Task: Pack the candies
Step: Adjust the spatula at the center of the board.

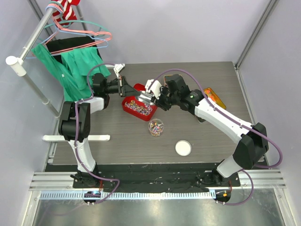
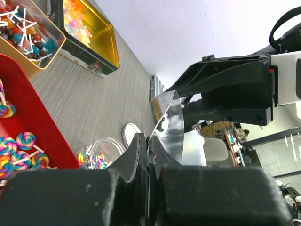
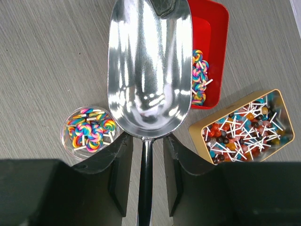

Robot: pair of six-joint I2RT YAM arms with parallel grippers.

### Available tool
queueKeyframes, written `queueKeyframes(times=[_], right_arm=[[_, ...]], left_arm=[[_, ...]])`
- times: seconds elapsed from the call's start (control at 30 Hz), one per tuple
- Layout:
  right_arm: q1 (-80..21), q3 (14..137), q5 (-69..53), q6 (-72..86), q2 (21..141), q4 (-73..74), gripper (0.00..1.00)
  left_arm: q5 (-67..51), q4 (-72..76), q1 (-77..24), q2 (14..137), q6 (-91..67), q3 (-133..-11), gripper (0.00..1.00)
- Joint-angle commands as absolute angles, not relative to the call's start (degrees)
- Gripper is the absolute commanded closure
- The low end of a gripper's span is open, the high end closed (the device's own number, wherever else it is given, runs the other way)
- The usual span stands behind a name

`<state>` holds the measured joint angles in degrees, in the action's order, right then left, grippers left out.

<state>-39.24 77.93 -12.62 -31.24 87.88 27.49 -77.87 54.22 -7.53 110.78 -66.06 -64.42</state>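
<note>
Scooping step: right gripper (image 3: 146,146) is part open around the scoop (image 3: 149,70) handle, bowl empty, over the red tray (image 3: 218,28). Left gripper (image 2: 149,146) is pinched shut on the scoop. Next move is likely closing the right gripper on the handle and letting go with the left, then dipping under the candies (image 3: 200,75), then tipping into the cup (image 3: 63,136).

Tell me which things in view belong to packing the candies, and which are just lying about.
For the job:
- candies, in the red tray
- clear tub, already holding some
- white lid
- metal scoop

Lying about:
- gold tin of ball lollipops
- tin of yellow and orange sweets
- green cloth
- hangers
</note>
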Motion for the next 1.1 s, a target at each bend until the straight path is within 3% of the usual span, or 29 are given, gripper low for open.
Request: queueKeyframes(times=[0.0, 0.27, 0.47, 0.67, 0.77, 0.83, 0.87, 0.97, 1.07], right_arm=[[-39.2, 80.42, -13.71, -30.85, 85.43, 25.22, 0.63], [-39.11, 80.68, -14.06, -29.97, 85.96, 24.61, 0.73], [-39.11, 81.21, -13.71, -28.92, 86.66, 23.91, 0.99], [-39.11, 80.86, -13.36, -28.13, 86.22, 23.64, 0.99], [-39.2, 80.77, -13.1, -27.95, 85.87, 23.55, 0.99], [-39.11, 80.77, -12.75, -27.95, 85.61, 23.55, 0.99], [-39.11, 80.77, -12.4, -27.95, 85.52, 23.64, 0.99], [-39.11, 80.33, -11.25, -28.56, 85.17, 23.64, 0.99], [-39.2, 80.16, -7.57, -29.26, 85.08, 23.38, 0.99]], left_arm=[[-78.31, 56.87, -7.82, 111.09, -66.18, -64.34, 1.0], [-78.31, 56.87, -7.82, 110.92, -65.92, -64.07, 1.0], [-78.31, 56.87, -7.82, 111.36, -65.39, -63.9, 1.0], [-77.09, 52.58, -7.82, 111.62, -61.27, -63.98, 1.0], [-74.89, 33.3, -7.73, 109.96, -46.64, -65.38, 0.95], [-68.06, 12.51, -8.43, 107.68, -22.93, -69.77, 0.95], [-65.24, -0.92, -8.79, 107.32, -18.33, -71.61, 0.94], [-58.2, -7.88, -8.7, 108.19, -14.51, -74.7, 0.85], [-48.02, -12.21, -8.88, 108.63, -9.69, -76.99, 0.64]])
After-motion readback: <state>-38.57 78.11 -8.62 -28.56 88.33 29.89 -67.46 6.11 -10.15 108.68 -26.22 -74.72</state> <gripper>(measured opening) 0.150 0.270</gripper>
